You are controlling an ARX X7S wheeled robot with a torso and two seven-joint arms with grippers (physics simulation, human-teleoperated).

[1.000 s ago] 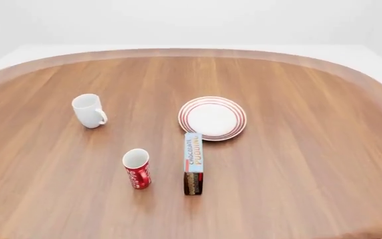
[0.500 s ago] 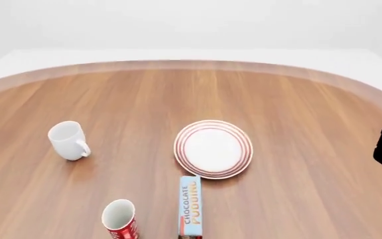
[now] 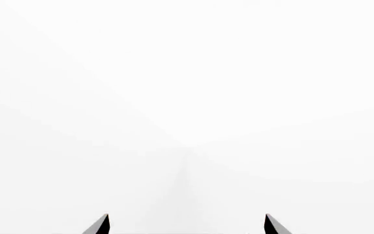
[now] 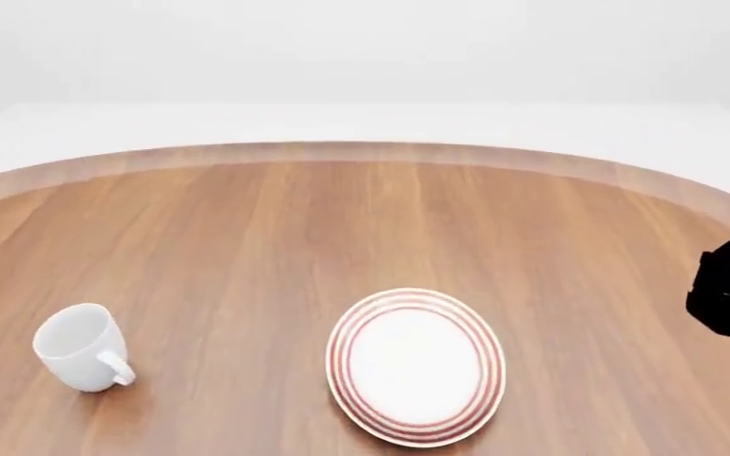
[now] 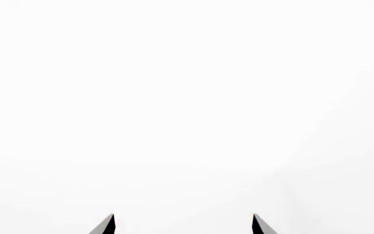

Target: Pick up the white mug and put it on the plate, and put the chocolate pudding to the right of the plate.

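The wide wooden bench [image 4: 339, 218] carries the plate [image 4: 416, 366], flat, bare and near the middle, ready to take a mug. Well to its left the white mug [image 4: 80, 347] stands upright, empty mouth showing, handle toward the front. The chocolate pudding is out of view. Both the left gripper [image 3: 185, 225] and right gripper [image 5: 181, 224] point at blank white, tips spread, holding nothing.

Both grippers' jaws apart, empty
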